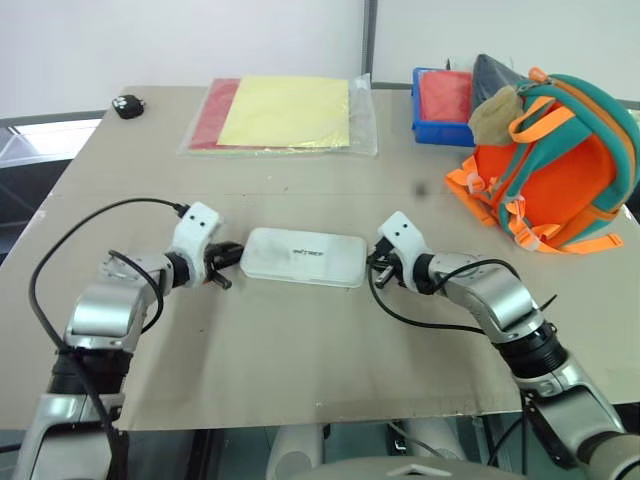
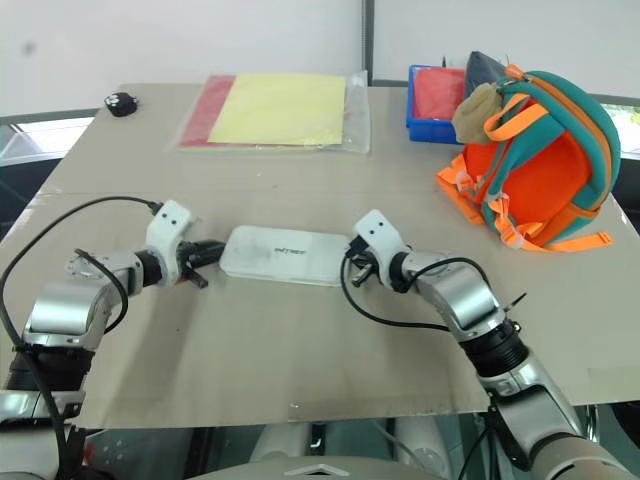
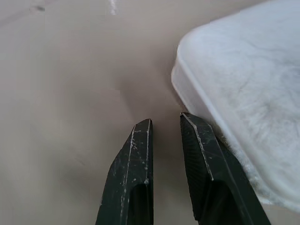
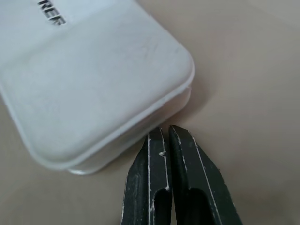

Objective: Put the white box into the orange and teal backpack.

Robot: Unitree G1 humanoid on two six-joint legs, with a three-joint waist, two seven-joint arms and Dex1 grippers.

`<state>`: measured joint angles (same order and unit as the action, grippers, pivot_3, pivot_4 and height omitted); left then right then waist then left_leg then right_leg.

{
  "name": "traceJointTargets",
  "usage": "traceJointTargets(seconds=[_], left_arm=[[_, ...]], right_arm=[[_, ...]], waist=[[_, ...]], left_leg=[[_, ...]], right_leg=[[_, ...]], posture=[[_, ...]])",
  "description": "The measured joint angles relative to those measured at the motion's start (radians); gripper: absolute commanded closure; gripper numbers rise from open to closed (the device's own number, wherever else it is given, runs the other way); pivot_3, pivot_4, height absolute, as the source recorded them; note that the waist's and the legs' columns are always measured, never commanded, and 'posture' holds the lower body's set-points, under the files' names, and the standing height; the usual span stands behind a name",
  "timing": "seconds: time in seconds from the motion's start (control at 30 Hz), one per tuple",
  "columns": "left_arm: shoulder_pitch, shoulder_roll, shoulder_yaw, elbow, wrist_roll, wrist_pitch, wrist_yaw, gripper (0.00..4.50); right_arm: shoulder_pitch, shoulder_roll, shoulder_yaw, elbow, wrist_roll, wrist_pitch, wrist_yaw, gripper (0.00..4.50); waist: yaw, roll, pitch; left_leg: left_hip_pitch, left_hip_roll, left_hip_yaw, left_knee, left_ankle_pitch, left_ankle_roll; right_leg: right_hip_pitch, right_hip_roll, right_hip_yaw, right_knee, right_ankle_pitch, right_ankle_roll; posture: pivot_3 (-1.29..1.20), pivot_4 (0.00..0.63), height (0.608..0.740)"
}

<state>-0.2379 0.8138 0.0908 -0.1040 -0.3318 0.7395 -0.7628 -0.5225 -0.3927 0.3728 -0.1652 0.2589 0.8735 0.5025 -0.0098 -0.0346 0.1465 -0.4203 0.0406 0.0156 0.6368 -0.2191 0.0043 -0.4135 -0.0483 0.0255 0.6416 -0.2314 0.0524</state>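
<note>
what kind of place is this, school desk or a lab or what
Most likely a lab or test bench staged with school things: a plain board table before a bare white wall, with an orange and teal backpack, a sleeve of coloured sheets and a blue bin.

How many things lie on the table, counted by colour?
White: 1, the white box
Orange and teal: 1, the orange and teal backpack
Blue: 1, the blue bin
Yellow and red: 1, the clear sleeve of sheets
Black: 1, a small black object
Total: 5
</note>
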Motion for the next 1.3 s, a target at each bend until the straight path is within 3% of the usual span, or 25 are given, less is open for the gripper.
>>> traceJointTargets(seconds=[0.1, 0.2, 0.3, 0.4, 0.63, 0.87, 1.03, 1.2, 1.3], left_arm=[[0.090, -0.005, 0.036, -0.152, -0.057, 0.080, 0.010, 3.56], [0.130, -0.037, 0.118, -0.231, -0.136, 0.185, 0.035, 2.78], [0.175, -0.054, 0.240, -0.239, -0.249, 0.332, 0.037, 1.37], [0.200, 0.005, 0.316, -0.180, -0.316, 0.436, 0.000, 0.05], [0.085, -0.014, 0.398, -0.041, -0.452, 0.677, 0.002, 0.05], [-0.027, -0.089, 0.380, 0.039, -0.458, 0.734, 0.050, 0.05], [-0.137, -0.199, 0.317, 0.099, -0.462, 0.763, 0.068, 0.05], [-0.158, -0.235, 0.315, 0.116, -0.478, 0.789, 0.069, 0.05], [-0.160, -0.250, 0.326, 0.120, -0.477, 0.807, 0.082, 0.91]], right_arm=[[0.062, -0.112, -0.006, -0.066, 0.000, -0.036, 0.075, 4.49], [0.101, -0.176, -0.028, -0.101, -0.007, -0.086, 0.121, 4.50], [0.127, -0.220, -0.051, -0.100, -0.022, -0.147, 0.148, 4.50], [0.120, -0.216, -0.057, -0.065, -0.052, -0.204, 0.149, 4.50], [0.065, -0.159, -0.034, 0.029, -0.128, -0.299, 0.168, 4.50], [0.033, -0.108, 0.014, 0.128, -0.204, -0.378, 0.193, 4.50], [-0.037, 0.017, 0.069, 0.210, -0.252, -0.422, 0.199, 4.50], [-0.037, 0.043, 0.080, 0.213, -0.272, -0.436, 0.206, 4.50], [-0.025, 0.047, 0.064, 0.210, -0.276, -0.439, 0.204, 4.50]], waist=[[0.000, 0.000, 0.000], [-0.005, 0.000, 0.001], [-0.011, 0.000, 0.001], [-0.015, 0.000, 0.000], [-0.006, 0.000, 0.001], [0.005, 0.001, 0.001], [-0.004, 0.000, 0.000], [0.002, 0.000, 0.000], [0.002, 0.000, 0.000]], left_leg=[[0.001, 0.000, 0.000, 0.000, 0.000, 0.000], [0.003, 0.000, 0.000, 0.000, 0.000, 0.000], [0.005, 0.001, 0.000, 0.000, 0.000, 0.000], [0.005, 0.002, 0.000, 0.000, 0.000, 0.000], [0.005, 0.000, 0.001, 0.001, 0.000, 0.000], [0.005, -0.002, 0.000, 0.001, 0.000, 0.000], [0.007, -0.001, -0.001, 0.004, 0.000, 0.000], [0.005, -0.003, -0.002, 0.005, 0.000, 0.000], [0.005, -0.003, -0.002, 0.004, 0.000, 0.000]], right_leg=[[0.001, -0.001, 0.000, 0.000, 0.000, 0.000], [0.001, 0.001, 0.000, 0.001, 0.000, 0.000], [0.002, 0.002, 0.001, 0.001, 0.000, 0.000], [0.002, 0.003, 0.000, 0.001, -0.001, 0.000], [0.002, 0.001, 0.001, 0.001, 0.000, 0.000], [0.004, 0.000, 0.001, 0.001, 0.000, 0.000], [0.007, 0.001, 0.000, 0.003, 0.000, 0.000], [0.007, -0.001, 0.000, 0.002, 0.000, 0.001], [0.007, -0.001, 0.000, 0.001, 0.000, 0.000]], posture=[[0.00, 0.150, 0.740], [0.00, 0.150, 0.740], [0.00, 0.150, 0.740], [0.00, 0.150, 0.740], [0.00, 0.150, 0.740], [0.00, 0.150, 0.740], [0.00, 0.150, 0.740], [0.00, 0.150, 0.740], [0.00, 0.150, 0.740]])
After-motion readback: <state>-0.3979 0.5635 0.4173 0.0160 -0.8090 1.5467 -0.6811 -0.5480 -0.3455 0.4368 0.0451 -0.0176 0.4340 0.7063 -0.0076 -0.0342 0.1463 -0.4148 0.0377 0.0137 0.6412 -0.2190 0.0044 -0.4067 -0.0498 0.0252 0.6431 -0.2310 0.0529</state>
